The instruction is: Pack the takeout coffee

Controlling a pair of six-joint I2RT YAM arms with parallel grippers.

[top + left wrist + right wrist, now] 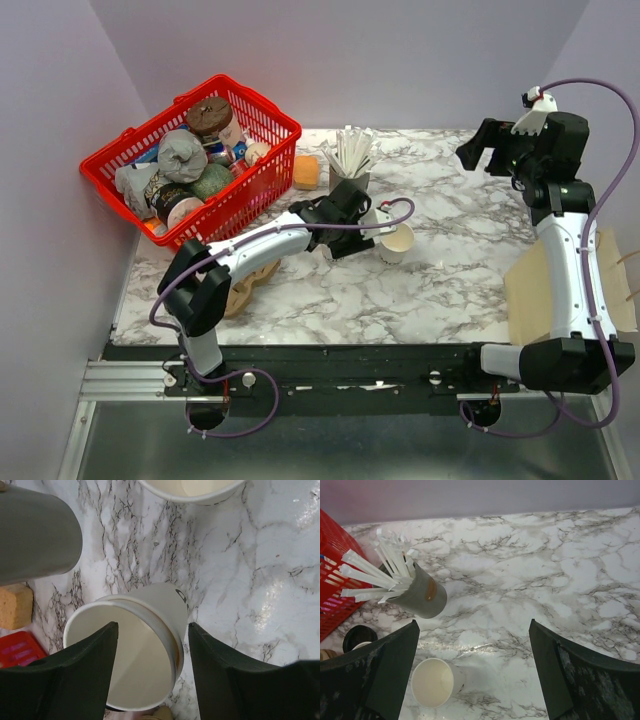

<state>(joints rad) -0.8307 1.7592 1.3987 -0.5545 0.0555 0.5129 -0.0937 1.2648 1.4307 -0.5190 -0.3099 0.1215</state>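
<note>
I see the coffee (356,636) just front-left of the stick cup (422,597), half hidden. My left gripper (152,627) is spread over the cup stack (125,655) rim — right gripper (473,625) hangs open too, above marble (560,580) right of the stick cup.

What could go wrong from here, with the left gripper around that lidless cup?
1. The left gripper straddles an open paper cup that shows no black lid, so closing now may grab the wrong cup.
2. The grey cup of sticks stands close beside it, and a sideways move might knock it over.
</note>
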